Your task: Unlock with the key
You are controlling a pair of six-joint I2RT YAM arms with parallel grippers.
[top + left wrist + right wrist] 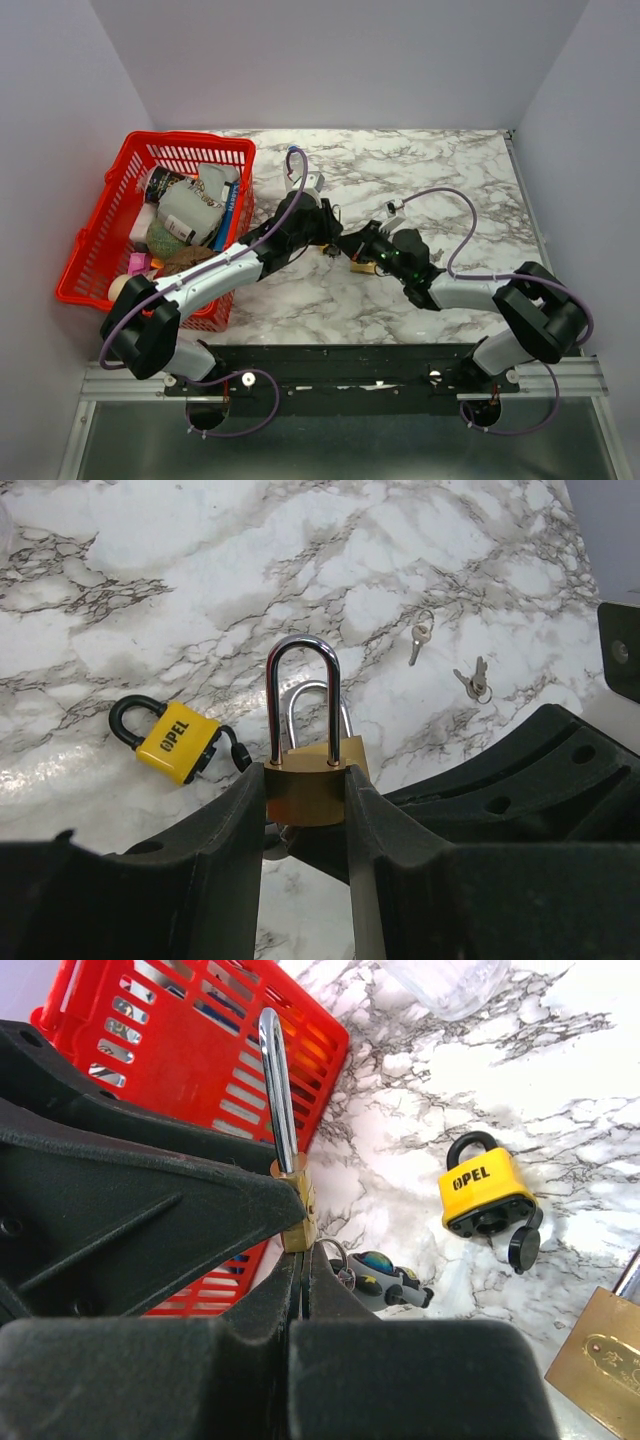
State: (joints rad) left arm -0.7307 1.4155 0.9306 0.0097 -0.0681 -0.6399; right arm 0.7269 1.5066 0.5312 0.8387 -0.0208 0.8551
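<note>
1. While your left gripper (305, 780) clamps the brass padlock (305, 805), its fingers (240, 820) squeeze the body from both sides. The shackle stands upright above them, both legs down in the body.
2. Your right gripper (302, 1272) is closed as well, its tips pressed together directly under that padlock's base. It pinches the key bunch (383, 1285), whose ring and spare keys hang just beside the tips. The blade is hidden, so you cannot tell whether it sits in the keyhole.
3. Near the right gripper, low to the right in its wrist view, a second brass padlock (600, 1355) lies on the marble table (150, 560).
4. Farther out, to the left of the left gripper in its own view, a yellow padlock (178, 742) lies flat with its keyhole cover swung aside.
5. Beyond the left gripper and to the right, loose keys (420, 638) lie apart from every lock.
6. Farthest from the right gripper, behind the held padlock, stands a red basket (150, 230) full of items.
</note>
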